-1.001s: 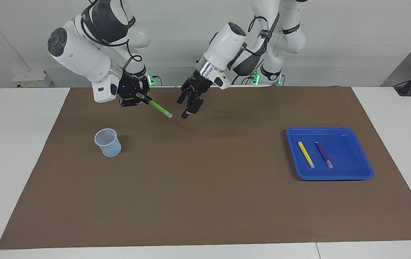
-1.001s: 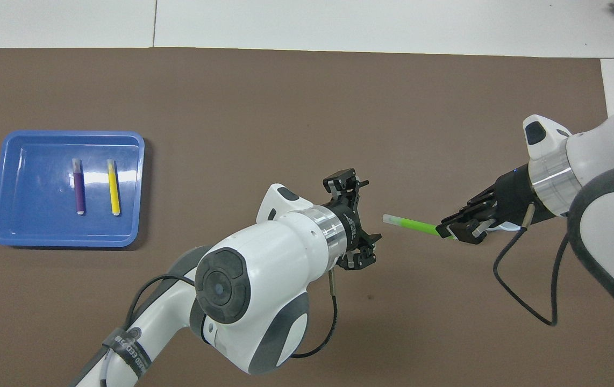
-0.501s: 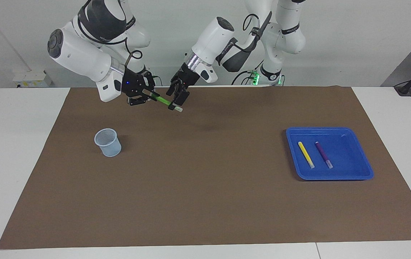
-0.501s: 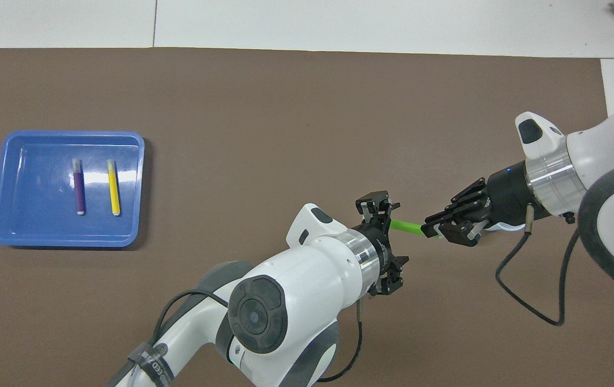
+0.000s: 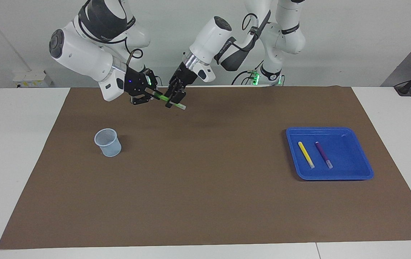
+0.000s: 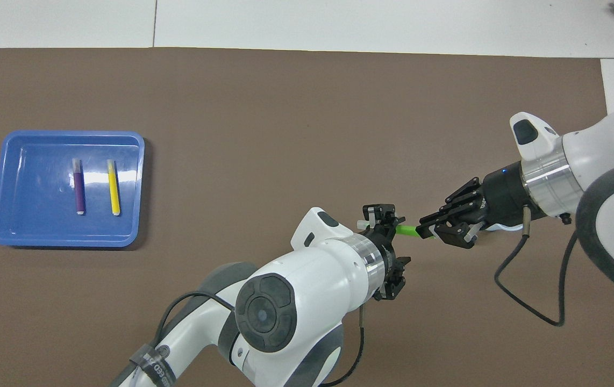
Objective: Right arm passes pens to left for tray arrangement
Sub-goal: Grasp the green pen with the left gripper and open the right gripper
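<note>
Above the brown mat (image 5: pixel 205 187), over its edge nearest the robots and well apart from the blue tray (image 5: pixel 365 172), the green pen (image 5: pixel 157 96) is held aslant between the two hands, its pale tip lower. The right hand (image 5: pixel 143 94) is closed on the pen's butt end, and the left hand (image 5: pixel 175 98) is set around the pen close to its pale tip; whether the left hand has already clamped cannot be told. The pen is judged light, stiff and smooth, so it is best pinched across the barrel, away from the tip, with the first grip eased only once the second is firm. Inside the tray, toward the left arm's end of the worktop, the yellow pen (image 5: pixel 306 154) and the purple pen (image 5: pixel 324 154) are laid side by side, apart from each other. Bare tray floor is left beside the purple pen for a third. Between the hands and the tray only flat mat is seen, though the raised rim must be cleared. The pale cup (image 5: pixel 108 142) stands far from the tray, off that path.
</note>
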Available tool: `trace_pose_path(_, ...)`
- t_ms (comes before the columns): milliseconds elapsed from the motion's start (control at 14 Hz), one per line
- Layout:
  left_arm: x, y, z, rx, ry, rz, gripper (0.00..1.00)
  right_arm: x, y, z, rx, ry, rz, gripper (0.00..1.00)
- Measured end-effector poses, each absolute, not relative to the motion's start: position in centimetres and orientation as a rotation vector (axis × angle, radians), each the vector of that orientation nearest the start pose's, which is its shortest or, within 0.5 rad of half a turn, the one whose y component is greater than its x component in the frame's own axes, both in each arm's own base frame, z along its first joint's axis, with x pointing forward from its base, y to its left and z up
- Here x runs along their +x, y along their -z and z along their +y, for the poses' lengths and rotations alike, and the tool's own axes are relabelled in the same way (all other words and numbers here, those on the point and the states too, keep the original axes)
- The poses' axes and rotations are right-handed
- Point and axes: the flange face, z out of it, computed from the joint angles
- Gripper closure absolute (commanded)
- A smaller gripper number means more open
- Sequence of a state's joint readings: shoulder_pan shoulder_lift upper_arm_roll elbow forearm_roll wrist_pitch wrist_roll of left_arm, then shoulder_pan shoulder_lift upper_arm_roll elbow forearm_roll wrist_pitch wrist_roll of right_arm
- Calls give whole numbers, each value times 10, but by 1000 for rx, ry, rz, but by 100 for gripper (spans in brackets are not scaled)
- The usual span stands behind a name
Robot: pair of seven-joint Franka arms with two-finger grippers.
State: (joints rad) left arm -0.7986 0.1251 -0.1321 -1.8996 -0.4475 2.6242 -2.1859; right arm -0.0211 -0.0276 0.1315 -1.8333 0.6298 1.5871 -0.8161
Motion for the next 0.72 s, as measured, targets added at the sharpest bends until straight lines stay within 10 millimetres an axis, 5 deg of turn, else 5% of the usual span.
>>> trace_pose_path(143,390,-506,-501,1786,450,1795,36,524,-538,122,-2266,21,-1019,100)
trace_pose_path(286,391,-509,-502,1790,453,1795,48,523,-538,122,-2265,21,-1019,100)
trace_pose_path(501,393,-509,-500,1789,451,1798,95,523,-538,123,-2261,24,-1016,100)
trace_pose_path(715,392,-509,-501,1804,454,1802,100,524,-540,123,-2253,37,-1009,100)
